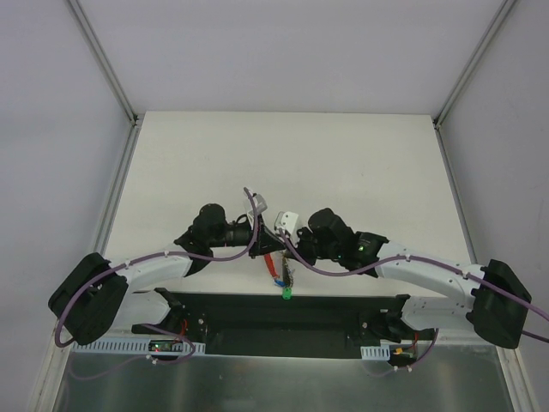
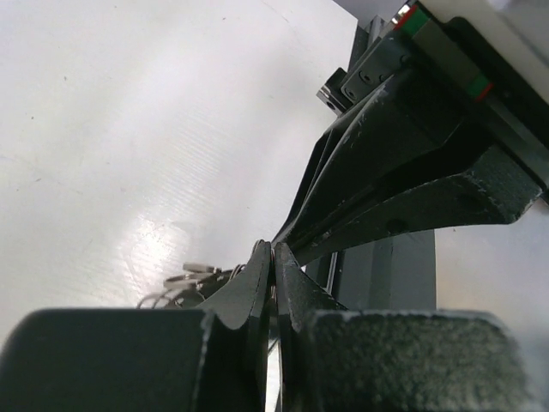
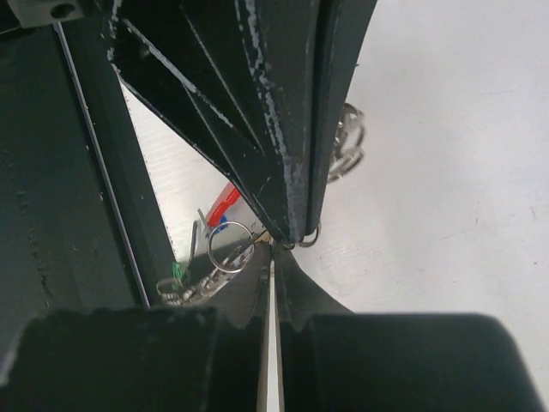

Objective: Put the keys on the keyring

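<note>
The keyring (image 1: 271, 263) is seen where the two hands meet, over the middle of the desk (image 1: 283, 163). Its red band (image 3: 225, 204) is pointed from the hands toward the arm bases. The keys (image 1: 287, 281) are at the near end, with the green cap (image 1: 286, 294) nearest. The left hand (image 2: 273, 273) and the right hand (image 3: 273, 256) are both squeezed tight. What is pinched is the keyring.

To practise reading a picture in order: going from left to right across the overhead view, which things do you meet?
In order: left arm → red band → green key → right arm. Whatever overlaps in the middle is left out.
</note>
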Robot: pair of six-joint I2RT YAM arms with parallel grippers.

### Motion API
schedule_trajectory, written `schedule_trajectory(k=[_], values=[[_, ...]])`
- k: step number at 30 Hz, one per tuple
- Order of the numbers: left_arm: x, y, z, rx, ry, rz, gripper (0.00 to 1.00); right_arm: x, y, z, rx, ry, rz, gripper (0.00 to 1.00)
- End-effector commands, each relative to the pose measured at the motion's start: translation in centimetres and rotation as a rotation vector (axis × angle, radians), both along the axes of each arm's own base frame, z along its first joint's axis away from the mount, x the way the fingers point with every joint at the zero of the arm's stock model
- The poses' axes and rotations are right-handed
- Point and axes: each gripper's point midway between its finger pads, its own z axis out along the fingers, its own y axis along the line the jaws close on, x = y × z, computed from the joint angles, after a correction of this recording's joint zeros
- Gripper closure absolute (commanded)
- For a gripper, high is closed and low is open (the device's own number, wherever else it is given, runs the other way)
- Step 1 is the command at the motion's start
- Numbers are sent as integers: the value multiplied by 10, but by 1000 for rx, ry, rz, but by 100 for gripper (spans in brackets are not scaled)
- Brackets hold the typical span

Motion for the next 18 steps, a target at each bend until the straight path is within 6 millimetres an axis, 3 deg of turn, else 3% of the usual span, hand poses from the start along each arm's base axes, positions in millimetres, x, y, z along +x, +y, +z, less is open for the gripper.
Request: schedule_trajectory(k=[1, 5, 12, 18], values=[[10, -8, 39, -128, -111, 86, 100, -4, 19, 19, 133, -17, -23, 99], [10, -10, 43, -174, -131, 123, 100, 2, 25, 27, 190, -50, -52, 99], [11, -2, 37, -177, -132, 169, 100, 11, 13, 33, 151, -114, -73, 99], [10, 9, 22, -87, -129, 202, 73, 12, 4, 33, 68, -110, -35, 99]])
